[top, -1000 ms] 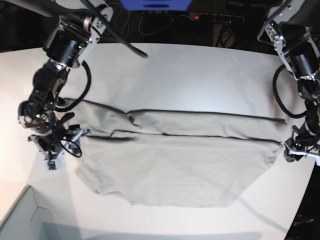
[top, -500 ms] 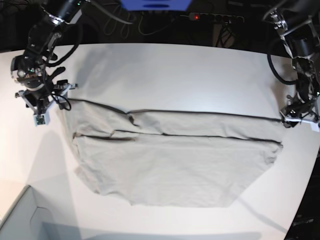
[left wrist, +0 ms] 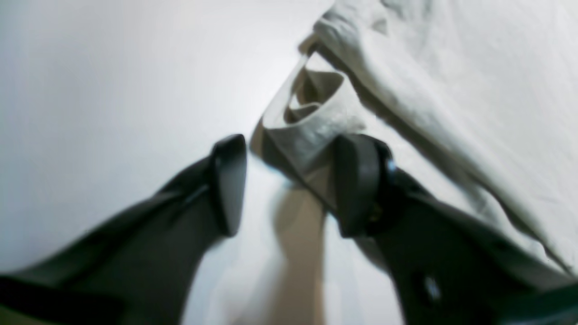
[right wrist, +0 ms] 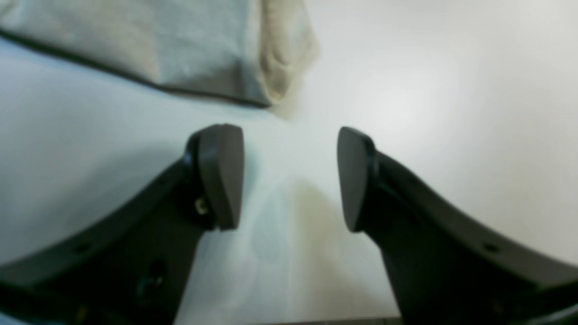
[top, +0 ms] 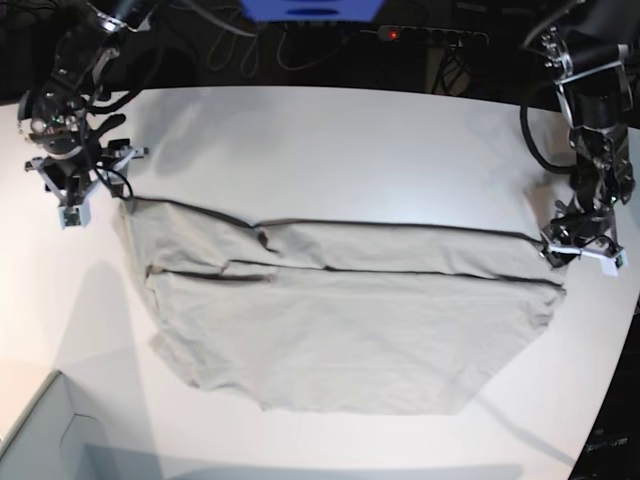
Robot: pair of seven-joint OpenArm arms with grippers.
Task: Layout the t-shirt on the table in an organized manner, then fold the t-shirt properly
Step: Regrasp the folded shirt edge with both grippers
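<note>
The beige-grey t-shirt (top: 340, 320) lies spread in a wide folded band across the white table (top: 350, 150). My left gripper (top: 578, 250) is at the shirt's right end. In the left wrist view it (left wrist: 291, 153) is open, with a curled corner of the shirt (left wrist: 451, 67) lying between its fingers, against the right finger (left wrist: 356, 180). My right gripper (top: 70, 200) is at the shirt's upper left corner. In the right wrist view it (right wrist: 289, 144) is open and empty over bare table (right wrist: 429, 90), with the shirt's corner (right wrist: 180, 40) just ahead and apart from it.
A grey box corner (top: 40, 440) sits at the front left. A power strip (top: 430, 35) and cables lie behind the table's back edge. The table's curved edge runs close by my left arm on the right side.
My right gripper has moved from the shirt's left side to its upper left corner. My left gripper has moved back along the right end to the shirt's upper right corner.
</note>
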